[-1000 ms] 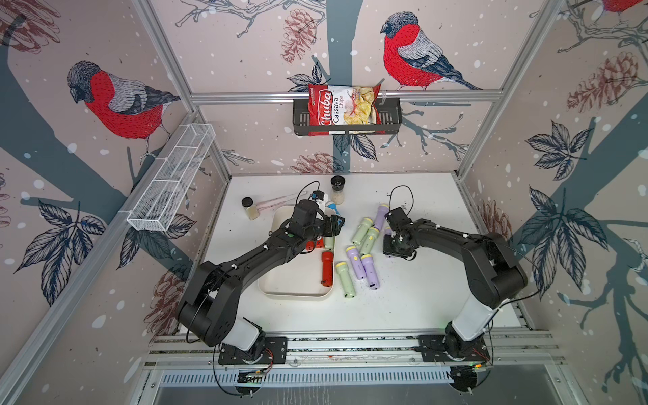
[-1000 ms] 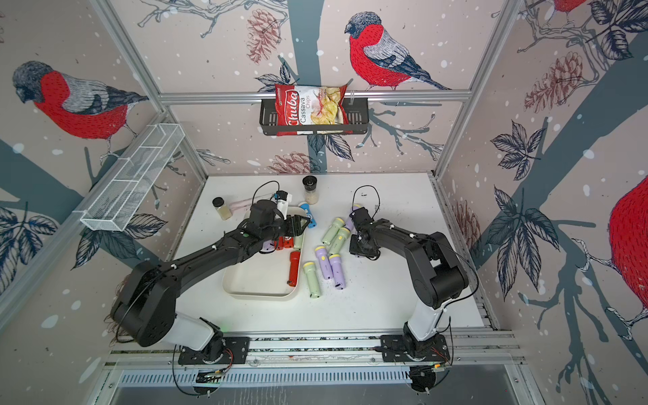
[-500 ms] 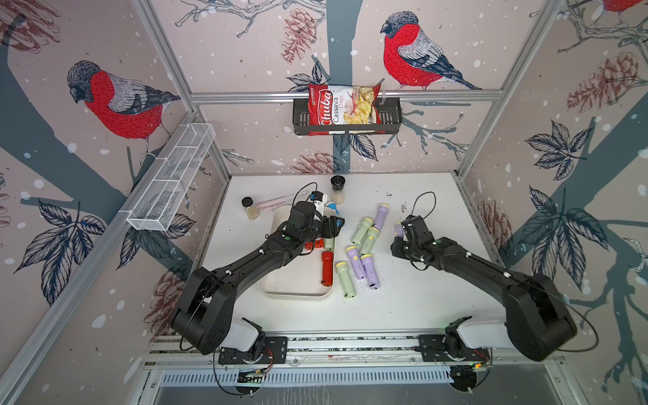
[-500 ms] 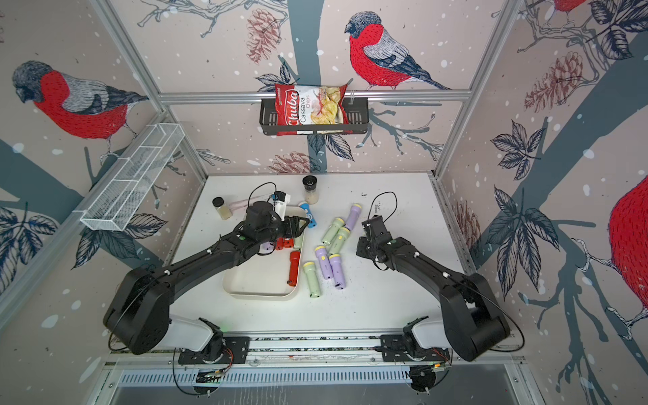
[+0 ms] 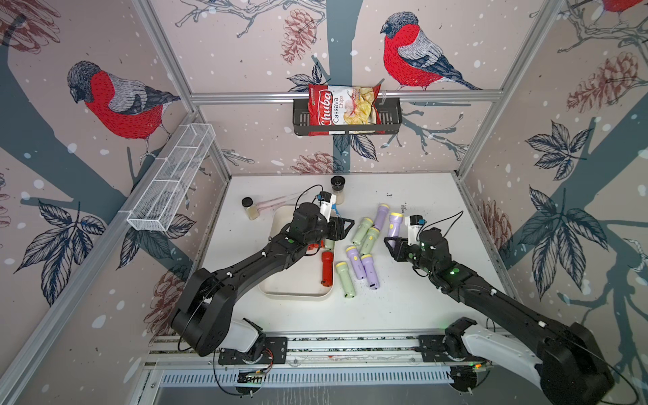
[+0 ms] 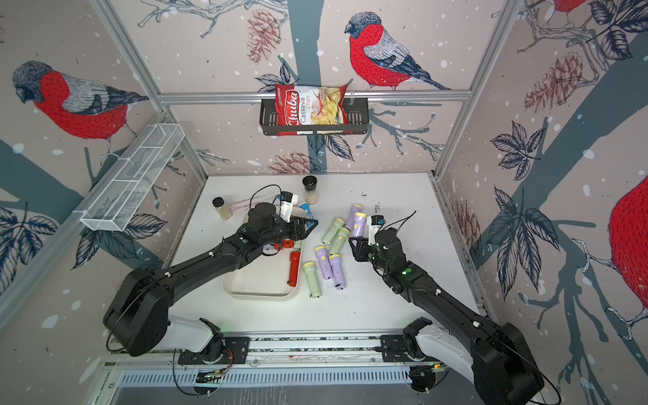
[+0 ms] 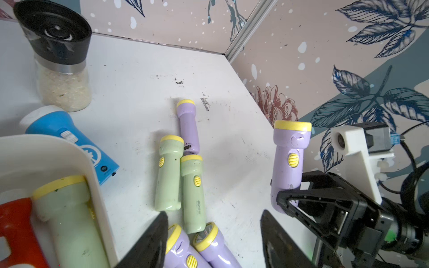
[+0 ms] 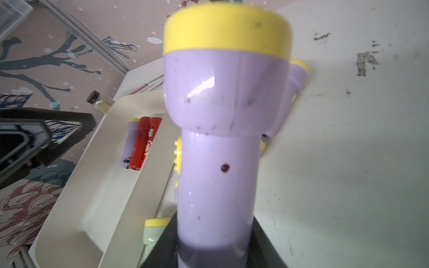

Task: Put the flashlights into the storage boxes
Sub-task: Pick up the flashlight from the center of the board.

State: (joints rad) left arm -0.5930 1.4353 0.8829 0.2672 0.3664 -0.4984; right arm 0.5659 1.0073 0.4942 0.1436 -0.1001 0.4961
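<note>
- So, the right hand (image 5: pixel 394 242) is pinching a lilac flashlight (image 7: pixel 289 157) by its tail end only. The yellow head points up, and it's lifted clear of the tabletop (image 5: pixel 403 308), off to the side of the storage box (image 5: pixel 298 297) and not over it yet.
- Biggest worry imo: with such a short grip at the tail, the wide head could lever it around, so a quick swing might tip or slip it out.
- The left hand (image 5: pixel 344 228) hangs over the far end of the box, fingers spread with nothing between them. If both arms head for that end, I'd expect them to bump.
- If it's let go too early, it lands on the loose flashlights (image 5: pixel 364 234) between the right hand and the box. They're round, so they'd probably roll and scatter.
- A pale green flashlight (image 5: pixel 345 280) lies just beside the near rim, so a low approach could knock it.
- Already in the box are a red flashlight (image 5: pixel 326 266) and a few more near the far end. The near left part looks bare, which seems the safer drop spot.
- A blue flashlight (image 7: pixel 69 137) sits right at the box's far rim, with a black-capped jar (image 7: pixel 62 69) beyond it. A smaller jar (image 5: pixel 249 208) stands well off to the side, out of the way.
</note>
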